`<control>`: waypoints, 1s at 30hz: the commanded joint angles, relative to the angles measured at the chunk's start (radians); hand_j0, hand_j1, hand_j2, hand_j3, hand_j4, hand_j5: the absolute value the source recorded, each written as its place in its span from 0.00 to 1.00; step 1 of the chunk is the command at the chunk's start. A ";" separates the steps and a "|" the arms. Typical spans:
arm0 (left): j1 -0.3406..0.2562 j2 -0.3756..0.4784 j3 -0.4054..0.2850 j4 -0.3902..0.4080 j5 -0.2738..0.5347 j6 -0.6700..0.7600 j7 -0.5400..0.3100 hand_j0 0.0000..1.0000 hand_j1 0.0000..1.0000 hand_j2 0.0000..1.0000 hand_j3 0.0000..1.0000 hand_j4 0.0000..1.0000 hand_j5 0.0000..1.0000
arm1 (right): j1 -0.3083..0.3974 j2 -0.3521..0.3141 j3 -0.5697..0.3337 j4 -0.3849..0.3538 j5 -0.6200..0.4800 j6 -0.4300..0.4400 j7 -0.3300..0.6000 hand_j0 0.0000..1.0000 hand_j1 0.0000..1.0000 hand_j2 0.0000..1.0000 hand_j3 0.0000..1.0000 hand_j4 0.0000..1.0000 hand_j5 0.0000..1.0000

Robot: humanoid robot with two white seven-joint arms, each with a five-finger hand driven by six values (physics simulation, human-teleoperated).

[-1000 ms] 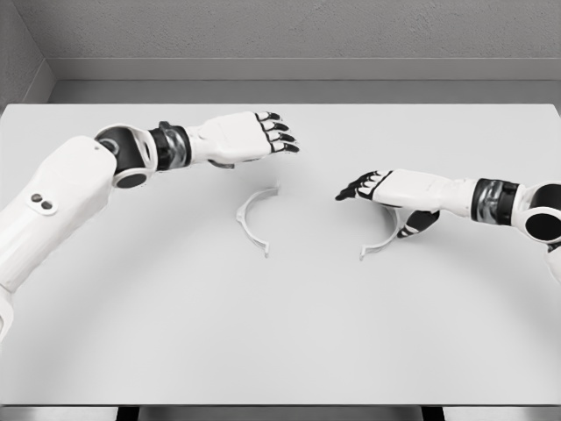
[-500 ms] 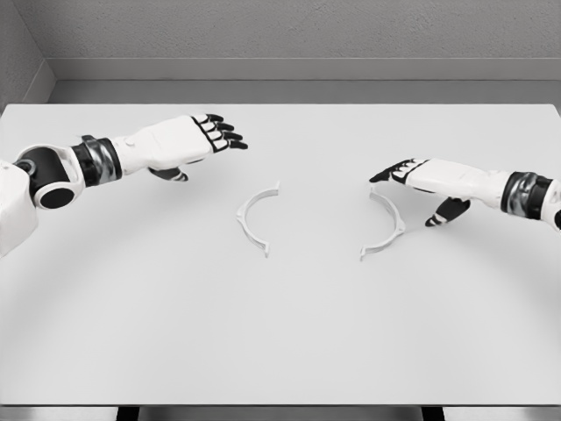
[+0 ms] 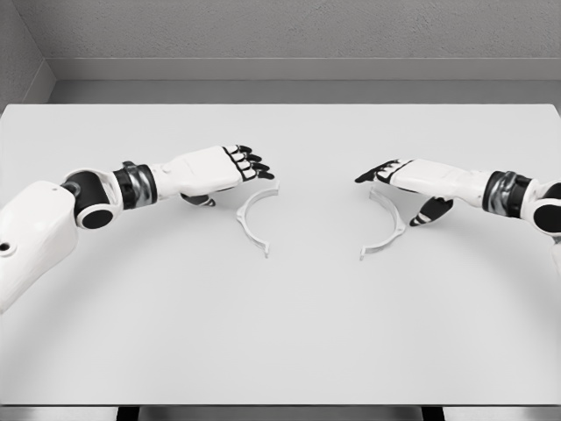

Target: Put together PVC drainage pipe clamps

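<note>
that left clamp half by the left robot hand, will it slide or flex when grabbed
The left clamp half is a thin open arc lying flat on the smooth table, so it is probably light and may skate away if nudged. Being so slender, it may flex slightly when pinched. Lying flat, it is unlikely to roll.

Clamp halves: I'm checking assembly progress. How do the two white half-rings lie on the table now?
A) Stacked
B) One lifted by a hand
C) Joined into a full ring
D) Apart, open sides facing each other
D: the left clamp half and right clamp half lie apart on the table, their open sides facing each other across bare tabletop.
</note>
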State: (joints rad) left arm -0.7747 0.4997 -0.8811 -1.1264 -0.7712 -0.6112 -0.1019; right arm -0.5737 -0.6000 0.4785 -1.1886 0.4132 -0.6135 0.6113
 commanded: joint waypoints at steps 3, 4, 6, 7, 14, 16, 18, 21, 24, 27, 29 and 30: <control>0.006 0.005 0.001 -0.010 0.010 0.000 0.001 1.00 1.00 1.00 1.00 1.00 1.00 | 0.000 0.005 0.002 -0.006 -0.008 0.003 0.000 1.00 1.00 1.00 1.00 1.00 1.00; 0.005 0.014 0.001 -0.029 0.010 0.000 0.001 1.00 1.00 1.00 1.00 1.00 1.00 | 0.000 0.005 0.002 -0.009 -0.008 0.003 0.000 1.00 1.00 1.00 1.00 1.00 1.00; 0.000 0.022 0.002 -0.033 0.013 0.000 0.001 1.00 1.00 1.00 1.00 1.00 1.00 | 0.000 0.005 0.002 -0.017 -0.008 0.003 0.000 1.00 1.00 1.00 1.00 1.00 1.00; -0.002 0.033 0.002 -0.070 0.013 0.000 0.001 1.00 1.00 1.00 1.00 1.00 1.00 | 0.000 0.005 0.002 -0.020 -0.008 0.003 0.000 1.00 1.00 1.00 1.00 1.00 1.00; 0.026 0.097 0.002 -0.197 0.038 0.000 0.001 1.00 1.00 1.00 1.00 1.00 1.00 | 0.000 0.006 0.015 -0.029 -0.011 0.003 0.000 1.00 1.00 1.00 1.00 1.00 1.00; 0.038 0.097 0.001 -0.199 0.038 0.000 0.001 1.00 1.00 1.00 1.00 1.00 1.00 | 0.000 0.006 0.017 -0.032 -0.011 0.003 0.000 1.00 1.00 1.00 1.00 1.00 1.00; 0.040 0.091 0.001 -0.197 0.036 0.000 0.001 1.00 1.00 1.00 1.00 1.00 1.00 | 0.000 0.006 0.025 -0.042 -0.011 0.003 0.000 1.00 1.00 1.00 1.00 1.00 1.00; 0.040 0.082 0.001 -0.193 0.032 0.000 -0.007 1.00 1.00 1.00 1.00 1.00 1.00 | 0.000 0.006 0.025 -0.046 -0.011 0.003 0.000 1.00 1.00 1.00 1.00 1.00 1.00; 0.040 0.062 -0.024 -0.191 0.030 0.000 -0.009 1.00 1.00 1.00 1.00 1.00 1.00 | -0.006 0.006 0.022 -0.043 -0.013 0.003 0.000 1.00 1.00 1.00 1.00 1.00 1.00; 0.040 0.053 -0.036 -0.190 0.030 0.000 -0.009 1.00 1.00 1.00 1.00 1.00 1.00 | -0.014 0.000 0.000 -0.016 -0.010 0.003 0.000 1.00 1.00 1.00 1.00 1.00 1.00; 0.040 0.043 -0.039 -0.191 0.032 0.000 -0.009 1.00 1.00 1.00 1.00 1.00 1.00 | -0.020 0.002 -0.031 0.040 -0.008 0.003 0.000 1.00 1.00 1.00 1.00 1.00 1.00; 0.040 0.043 -0.039 -0.190 0.032 0.000 -0.009 1.00 1.00 1.00 1.00 1.00 1.00 | -0.037 0.008 -0.031 0.058 -0.008 0.003 0.000 1.00 1.00 1.00 1.00 1.00 1.00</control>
State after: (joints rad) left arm -0.7348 0.5486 -0.9170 -1.3166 -0.7456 -0.6114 -0.1108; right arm -0.6166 -0.5950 0.4645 -1.1698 0.4098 -0.6131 0.6112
